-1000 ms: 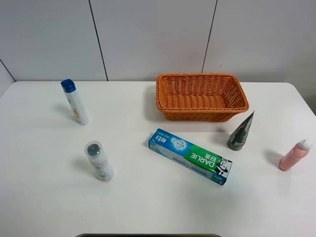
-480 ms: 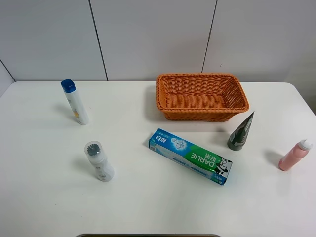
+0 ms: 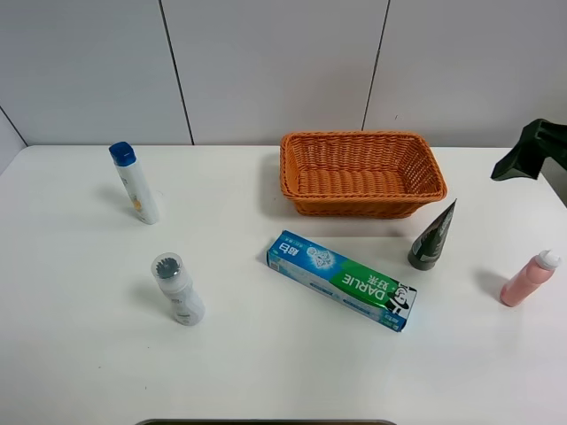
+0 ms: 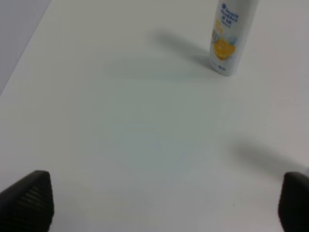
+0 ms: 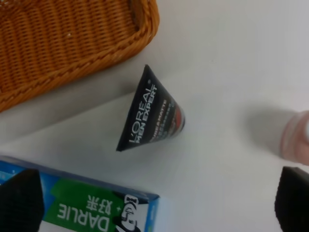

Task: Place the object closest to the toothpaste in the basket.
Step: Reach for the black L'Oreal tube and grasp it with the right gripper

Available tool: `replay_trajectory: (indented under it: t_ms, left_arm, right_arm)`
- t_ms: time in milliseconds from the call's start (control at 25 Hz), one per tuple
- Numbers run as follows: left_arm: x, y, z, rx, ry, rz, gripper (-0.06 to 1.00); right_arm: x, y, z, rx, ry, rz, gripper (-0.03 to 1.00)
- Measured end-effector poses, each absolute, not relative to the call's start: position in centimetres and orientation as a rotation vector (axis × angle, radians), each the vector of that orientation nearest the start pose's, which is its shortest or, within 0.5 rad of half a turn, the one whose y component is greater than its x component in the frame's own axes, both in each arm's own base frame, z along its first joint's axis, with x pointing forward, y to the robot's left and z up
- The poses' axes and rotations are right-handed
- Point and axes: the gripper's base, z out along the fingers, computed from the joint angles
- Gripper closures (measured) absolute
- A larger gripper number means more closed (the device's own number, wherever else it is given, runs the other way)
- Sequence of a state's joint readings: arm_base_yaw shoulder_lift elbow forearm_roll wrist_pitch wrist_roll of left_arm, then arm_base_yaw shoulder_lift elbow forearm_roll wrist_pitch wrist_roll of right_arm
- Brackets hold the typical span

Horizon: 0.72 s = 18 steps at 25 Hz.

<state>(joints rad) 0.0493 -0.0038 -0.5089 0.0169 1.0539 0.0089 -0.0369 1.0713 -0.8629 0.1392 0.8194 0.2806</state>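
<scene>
White table top (image 3: 266,372) carries all items. Orange woven wicker basket (image 3: 354,205), rectangular, at far middle. Blue-and-green toothpaste carton (image 3: 342,280) lies flat and diagonal on the near side of the basket; it reads "DARLIE" plus Chinese characters. White bottle with blue cap (image 3: 135,186) stands far left, with an orange mark on its label and unreadable text. White bottle with grey ribbed cap (image 3: 177,288) is nearer, on the left. Task item: dark grey-black cone-shaped tube (image 3: 432,237), standing on its cap with the flat crimped end up, between the basket's near right corner and the carton's right end, touching neither; white lettering "L'OREAL MEN EXPERT", reddish patch near the cap. Pink bottle with white cap (image 3: 527,279) is far right. Right gripper (image 5: 157,200) hangs high to the right of the tube with fingers spread wide, holding nothing; left gripper (image 4: 159,203) is likewise spread over bare table
</scene>
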Motion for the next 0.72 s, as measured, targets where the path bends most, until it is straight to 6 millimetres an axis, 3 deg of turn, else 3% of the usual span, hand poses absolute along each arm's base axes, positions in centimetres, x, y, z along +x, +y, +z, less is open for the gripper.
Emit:
replay_trajectory:
  t_ms: [200, 480, 720]
  left_arm:
    - [-0.6, 0.1, 28.0, -0.042, 2.025, 0.057, 0.00]
    - [-0.6, 0.1, 28.0, -0.042, 2.025, 0.057, 0.00]
    - [-0.6, 0.1, 28.0, -0.042, 2.025, 0.057, 0.00]
  right_arm:
    - [22.8, 0.4, 29.3, 0.539, 2.492, 0.326, -0.02]
    - [26.4, 0.6, 30.0, 0.595, 2.506, 0.389, -0.02]
    - [28.1, 0.7, 29.4, 0.710, 2.562, 0.416, -0.02]
